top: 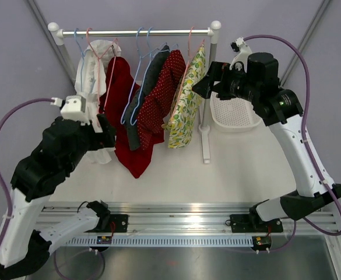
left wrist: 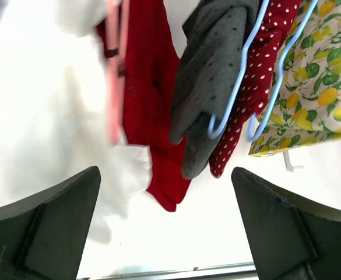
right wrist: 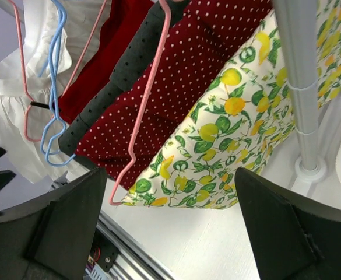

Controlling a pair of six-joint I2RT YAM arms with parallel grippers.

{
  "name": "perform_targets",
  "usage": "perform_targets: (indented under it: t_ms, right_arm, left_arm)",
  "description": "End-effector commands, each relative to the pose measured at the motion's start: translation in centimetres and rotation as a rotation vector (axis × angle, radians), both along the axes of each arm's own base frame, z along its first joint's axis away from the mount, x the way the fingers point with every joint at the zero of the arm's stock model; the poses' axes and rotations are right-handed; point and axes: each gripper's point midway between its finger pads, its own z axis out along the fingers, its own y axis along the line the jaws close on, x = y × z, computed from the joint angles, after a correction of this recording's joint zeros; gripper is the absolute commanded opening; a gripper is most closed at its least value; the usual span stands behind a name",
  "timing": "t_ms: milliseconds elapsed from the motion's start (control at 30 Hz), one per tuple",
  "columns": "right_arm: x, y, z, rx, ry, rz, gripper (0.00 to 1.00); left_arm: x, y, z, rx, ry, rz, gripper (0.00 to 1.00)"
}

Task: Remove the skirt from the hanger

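Observation:
Several garments hang on a rail: white, red, grey, red with white dots and a lemon-print piece that looks like the skirt. The lemon print hangs on a pink hanger at the right end. My right gripper is open just right of it, and nothing lies between its jaws. My left gripper is open low beside the white and red garments, holding nothing.
The rack's right post stands just to the right of the lemon-print piece. A white perforated basket lies on the table to the right of the post. Blue hangers carry the grey and dotted garments.

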Motion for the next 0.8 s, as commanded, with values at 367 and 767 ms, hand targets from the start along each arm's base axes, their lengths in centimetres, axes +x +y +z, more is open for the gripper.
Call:
perform_targets:
  t_ms: [367, 767]
  right_arm:
    - [-2.6, 0.0, 1.9, 0.121, -0.113, -0.026, 0.99]
    - [-6.3, -4.4, -4.2, 0.024, 0.002, -0.162, 0.99]
  left_arm:
    - [-2.8, -7.8, 9.8, -0.229, -0.263, -0.496, 0.99]
    - [2.8, -18.2, 14.2, -0.429, -0.316, -0.744, 0.99]
